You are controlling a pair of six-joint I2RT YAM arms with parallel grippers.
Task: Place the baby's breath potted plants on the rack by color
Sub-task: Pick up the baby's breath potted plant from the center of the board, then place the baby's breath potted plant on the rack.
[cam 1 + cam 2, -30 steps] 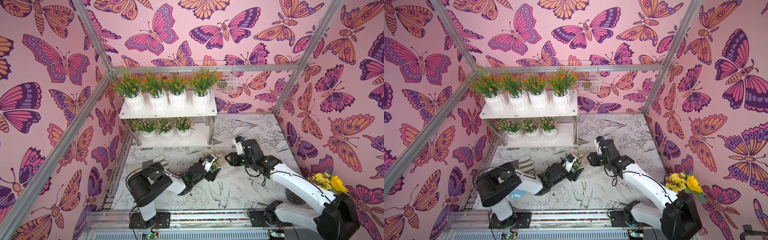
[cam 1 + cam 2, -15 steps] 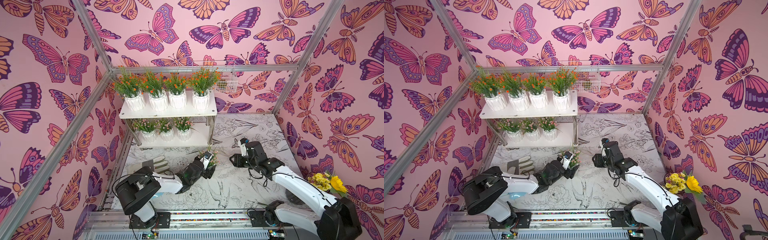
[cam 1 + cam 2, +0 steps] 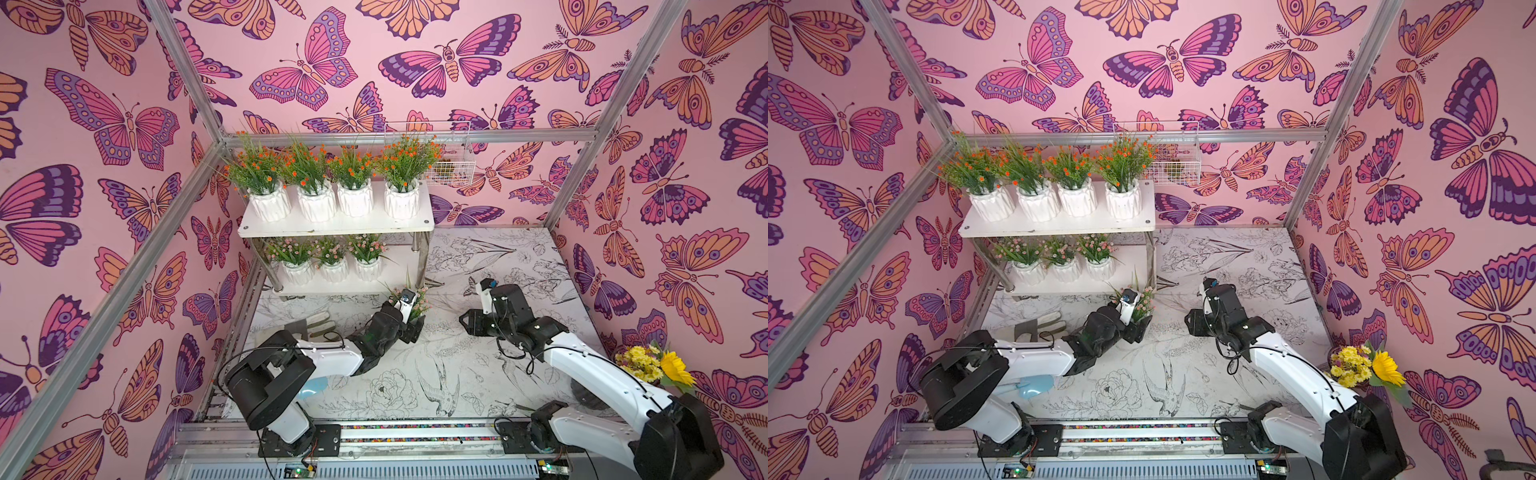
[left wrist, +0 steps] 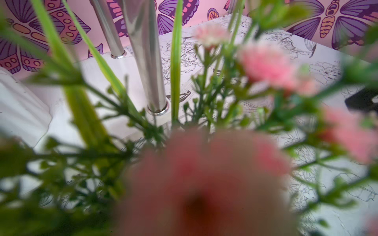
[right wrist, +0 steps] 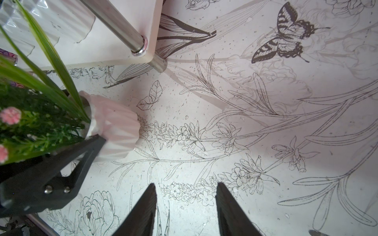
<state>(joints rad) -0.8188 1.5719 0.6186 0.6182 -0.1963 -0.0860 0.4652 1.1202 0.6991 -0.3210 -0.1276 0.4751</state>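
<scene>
Left tool (image 3: 413, 322) clamps the pink potted plant (image 5: 116, 132) just beside the rack (image 3: 332, 227); right tool (image 5: 185, 188) stands open, apart.

— Any room on the rack (image 3: 1059, 228)?
— The top shelf (image 3: 419, 216) is full: four orange pots (image 3: 355, 199) side by side. The lower shelf (image 3: 399, 270) has three pink pots (image 3: 334, 270) from the wall end; its other end is bare.
— What stands in the way there?
— The front leg (image 3: 421, 257) at that corner, near the plant (image 3: 423, 303), and the top shelf overhead. The right gripper (image 5: 186, 188) stands well apart.
</scene>
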